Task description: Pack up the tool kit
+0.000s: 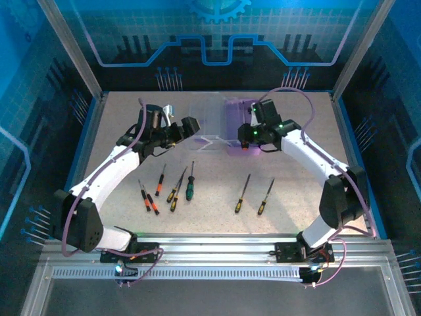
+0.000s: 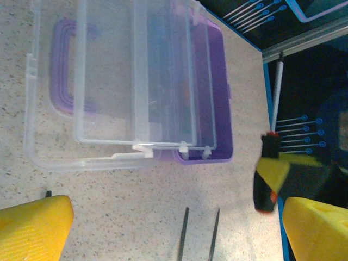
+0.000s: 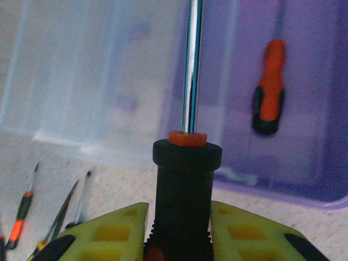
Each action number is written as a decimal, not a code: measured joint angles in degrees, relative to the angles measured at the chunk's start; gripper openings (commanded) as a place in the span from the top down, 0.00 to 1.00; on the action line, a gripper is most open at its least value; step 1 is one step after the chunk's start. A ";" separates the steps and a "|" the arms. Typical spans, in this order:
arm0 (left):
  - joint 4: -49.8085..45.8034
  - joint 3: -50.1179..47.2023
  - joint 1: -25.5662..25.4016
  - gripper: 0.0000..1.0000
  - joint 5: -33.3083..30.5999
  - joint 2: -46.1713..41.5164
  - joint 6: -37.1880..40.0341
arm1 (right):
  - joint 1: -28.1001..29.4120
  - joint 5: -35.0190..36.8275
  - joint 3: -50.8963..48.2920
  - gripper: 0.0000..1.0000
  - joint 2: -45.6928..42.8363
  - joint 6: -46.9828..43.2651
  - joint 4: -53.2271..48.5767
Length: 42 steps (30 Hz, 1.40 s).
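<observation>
The purple case (image 1: 233,115) sits at the upper centre of the top view on the worktop (image 1: 296,197). Its clear lid (image 1: 204,118) is swung open to the left. The right jaws clamp a black-handled screwdriver (image 3: 185,179) with an orange collar at the case's near edge, and its steel shaft reaches out over the open case. In the right wrist view an orange-and-black screwdriver (image 3: 268,92) lies inside the purple base. The left jaws stand wide apart, holding nothing, beside the lid. Loose screwdrivers, among them a green-handled screwdriver (image 1: 189,191), lie in the lower centre, well apart from the case.
</observation>
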 measured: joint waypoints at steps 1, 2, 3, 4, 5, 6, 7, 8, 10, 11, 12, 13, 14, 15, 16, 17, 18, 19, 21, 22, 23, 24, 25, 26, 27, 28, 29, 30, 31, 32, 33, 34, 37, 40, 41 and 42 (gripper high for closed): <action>-0.61 0.50 -0.26 0.01 -0.22 -0.66 0.15 | -1.01 -0.13 0.76 0.79 1.03 -0.35 0.00; -0.90 0.52 -0.35 0.01 -0.46 -1.68 0.46 | -1.77 -0.15 1.46 0.79 1.90 -0.63 0.02; -1.44 0.46 -0.35 0.01 -0.81 -3.21 0.61 | -2.49 -0.24 2.25 0.79 2.84 -1.05 0.02; -1.44 -0.02 -0.35 0.01 -1.16 -5.38 0.72 | -3.19 -0.39 3.02 0.79 3.76 -1.49 0.04; -1.07 -0.87 -0.35 0.01 -1.40 -7.43 0.68 | -3.76 -0.52 3.63 0.79 4.57 -1.77 0.11; -0.48 -2.43 -0.35 0.01 -1.53 -10.40 0.55 | -4.35 -0.61 4.24 0.79 5.35 -2.12 0.17; 0.07 -4.28 -0.35 0.01 -1.49 -13.33 0.15 | -4.87 -0.72 4.70 0.79 6.05 -2.49 0.28; 0.83 -6.14 -0.35 0.01 -1.40 -15.69 -0.37 | -5.22 -0.79 5.05 0.79 6.64 -2.82 0.28; 2.12 -10.97 -0.35 0.01 -0.94 -20.37 -1.62 | -5.75 -0.92 5.64 0.79 7.80 -3.63 0.37; 2.75 -13.90 -0.35 0.01 -0.66 -22.45 -2.29 | -5.79 -0.94 5.86 0.79 8.39 -4.11 0.35; 3.19 -17.00 -0.39 0.01 -0.42 -24.22 -3.32 | -5.79 -0.96 6.03 0.79 8.96 -4.59 0.33; 3.34 -19.37 -0.46 0.01 -0.39 -25.46 -3.91 | -5.79 -1.01 6.25 0.78 9.46 -5.03 0.31; 3.41 -22.21 -0.55 0.01 -0.39 -26.80 -4.96 | -5.79 -1.16 6.51 0.79 10.08 -5.55 0.33; 3.32 -24.57 -0.57 0.01 -0.39 -27.91 -5.75 | -5.79 -1.14 6.95 0.79 10.78 -6.05 0.20; 3.43 -26.43 -0.63 0.01 -0.37 -28.83 -6.58 | -5.79 -1.14 7.56 0.79 11.56 -6.58 -0.07; 3.58 -28.39 -0.68 0.01 -0.39 -29.94 -7.37 | -5.79 -1.11 8.41 0.78 12.50 -7.15 -0.37; 3.82 -30.08 -0.74 0.01 -0.39 -30.95 -8.33 | -5.79 -1.09 9.25 0.78 13.44 -7.78 -0.68; 4.31 -31.26 -0.90 0.01 -0.39 -31.67 -9.11 | -5.79 -0.92 10.01 0.78 14.29 -8.33 -0.92; 5.62 -33.51 -1.25 0.01 -0.39 -32.76 -10.91 | -5.79 -0.31 11.76 0.78 16.11 -9.35 -1.68; 6.45 -34.21 -1.40 0.01 -0.39 -32.96 -11.50 | -5.77 0.07 12.63 0.78 17.00 -9.75 -1.99; 7.23 -34.93 -1.60 0.01 -0.39 -32.98 -12.31 | -5.77 0.55 13.53 0.78 17.97 -10.21 -2.34; 7.67 -35.45 -1.81 0.01 -0.39 -32.96 -12.81 | -5.77 1.09 14.32 0.78 18.86 -10.56 -2.56; 7.85 -35.71 -2.01 0.01 -0.39 -32.92 -13.16 | -5.77 1.68 15.13 0.78 19.69 -10.78 -2.91; 8.15 -35.82 -2.25 0.01 -0.39 -32.85 -13.64 | -5.77 2.64 16.09 0.78 20.76 -11.06 -3.34; 8.57 -35.82 -2.47 0.01 -0.39 -32.74 -13.84 | -5.77 3.54 16.96 0.78 21.75 -11.23 -3.76; 9.01 -35.82 -2.56 0.01 -0.37 -32.65 -14.05 | -5.77 4.20 17.66 0.78 22.58 -11.30 -4.13; 9.40 -35.82 -2.69 0.00 -0.39 -32.57 -14.16 | -5.77 4.98 18.58 0.78 23.56 -11.47 -4.79; 9.64 -35.82 -2.80 0.01 -0.39 -32.39 -14.19 | -5.79 5.73 19.78 0.78 24.65 -11.50 -5.49; 9.90 -35.80 -2.82 0.01 -0.39 -32.22 -14.16 | -5.79 6.27 20.94 0.78 25.77 -11.50 -5.95; 10.12 -35.82 -2.95 0.01 -0.39 -31.93 -14.19 | -5.79 6.88 22.23 0.78 27.02 -11.50 -6.36; 10.27 -35.82 -3.04 0.01 -0.42 -31.67 -14.19 | -5.77 7.34 23.39 0.78 28.24 -11.50 -6.67; 10.38 -35.80 -3.15 0.01 -0.42 -31.45 -14.21 | -5.77 7.80 24.37 0.78 29.27 -11.54 -6.95; 10.69 -35.82 -3.52 0.01 -0.39 -30.95 -14.21 | -5.73 9.94 26.43 0.78 32.09 -11.67 -7.41; 10.75 -35.80 -3.67 0.01 -0.42 -30.95 -14.19 | -5.68 11.04 28.24 0.78 34.62 -11.65 -7.93; 10.78 -35.80 -3.67 0.01 -0.42 -30.95 -14.19 | -5.64 11.41 28.79 0.78 35.34 -11.63 -8.20; 10.86 -35.80 -3.67 0.01 -0.42 -30.93 -14.19 | -5.64 11.69 29.09 0.77 35.91 -11.63 -8.26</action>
